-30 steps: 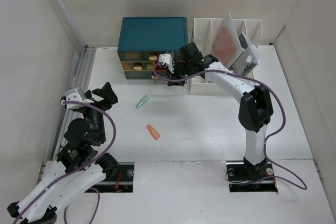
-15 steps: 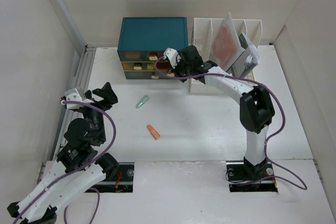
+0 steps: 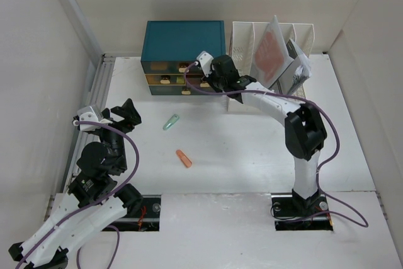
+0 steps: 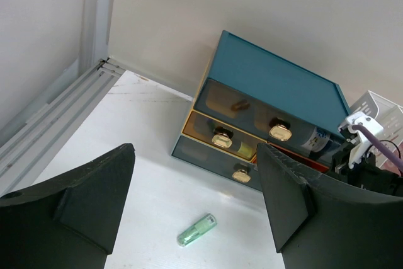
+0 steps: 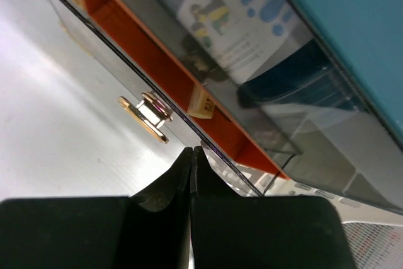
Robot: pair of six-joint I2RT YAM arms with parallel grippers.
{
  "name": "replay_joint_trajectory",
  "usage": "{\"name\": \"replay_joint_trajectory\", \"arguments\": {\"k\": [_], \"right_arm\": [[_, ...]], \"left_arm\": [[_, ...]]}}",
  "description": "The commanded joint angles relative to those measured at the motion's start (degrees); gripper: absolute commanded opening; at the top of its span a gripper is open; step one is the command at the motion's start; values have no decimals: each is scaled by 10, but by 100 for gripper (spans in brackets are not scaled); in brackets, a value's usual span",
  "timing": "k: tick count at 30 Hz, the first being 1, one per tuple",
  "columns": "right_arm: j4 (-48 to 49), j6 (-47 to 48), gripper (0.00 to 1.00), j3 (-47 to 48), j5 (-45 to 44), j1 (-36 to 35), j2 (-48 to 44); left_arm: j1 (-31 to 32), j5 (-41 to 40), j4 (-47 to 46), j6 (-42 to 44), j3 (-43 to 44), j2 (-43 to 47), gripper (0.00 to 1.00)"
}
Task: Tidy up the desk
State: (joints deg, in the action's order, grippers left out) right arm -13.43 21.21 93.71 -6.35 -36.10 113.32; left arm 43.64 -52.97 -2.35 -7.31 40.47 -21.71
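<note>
White table point(image 3: 252, 149) — right hand point(image 5: 191, 155) closed at the teal drawers point(image 3: 182, 39).

Drawer unit point(image 3: 182, 41): teal, far edge of the table point(image 3: 252, 149), beside the white file rack point(image 3: 247, 34)
Right gripper point(image 3: 200, 79): at its drawer fronts
Green tube point(image 3: 171, 121): table middle
Orange piece point(image 3: 184, 158): nearer the bases

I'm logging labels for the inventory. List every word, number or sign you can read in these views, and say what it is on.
None can be read.
White printed label behind the smoky translucent drawer front: blue shapes and lines of print, too blurred.
Printed paper in the white mesh file rack: print too small.
</note>
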Motion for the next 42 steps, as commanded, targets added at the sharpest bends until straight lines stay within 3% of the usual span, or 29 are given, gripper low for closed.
{"name": "replay_joint_trajectory", "arguments": {"k": [1,8,14,16,18,19,21,23,25,26,28,29,31,34,36,39,42], "right_arm": [[52,-5,0,26,-55,-2,13],[104,-5,0,5,-130,-2,13],[130,-5,0,-13,-137,-2,8],[130,4,0,-13,-97,-2,1],[57,48,0,0,-13,-2,-22],[28,72,0,5,102,-2,-32],[-61,146,0,21,223,-2,-60],[-150,196,15,44,370,-2,-75],[-190,245,32,51,418,-9,-99],[-199,252,54,51,426,-14,-111],[-171,243,81,31,397,-20,-140],[-144,230,100,14,340,-20,-180],[-23,171,100,-52,255,-20,-226],[83,133,100,-106,120,-20,-309],[91,76,100,-106,86,2,-335],[91,10,100,-96,93,51,-357],[91,-29,100,-105,138,93,-376]], "left_arm": [[-1,-4,-22,8,-1,-3,76],[-1,-4,-22,8,-1,-3,76],[-1,-4,-22,8,-1,-3,76],[-1,-4,-22,8,-1,-3,76],[-1,-4,-22,8,-1,-3,76],[-1,-4,-22,8,-1,-3,77],[-1,2,-22,8,-1,-3,77],[-1,26,-28,8,-7,-3,77],[-1,45,-41,8,-14,-3,79],[-1,76,-48,-2,-14,-10,79],[-8,112,-54,-16,-14,-36,80],[-14,151,-54,-25,-14,-50,80],[-29,194,-54,-53,11,-103,81],[-68,296,-70,-70,37,-184,85],[-102,380,-78,-99,53,-231,86],[-180,507,-92,-145,91,-336,86],[-206,550,-108,-151,126,-432,88]]}}
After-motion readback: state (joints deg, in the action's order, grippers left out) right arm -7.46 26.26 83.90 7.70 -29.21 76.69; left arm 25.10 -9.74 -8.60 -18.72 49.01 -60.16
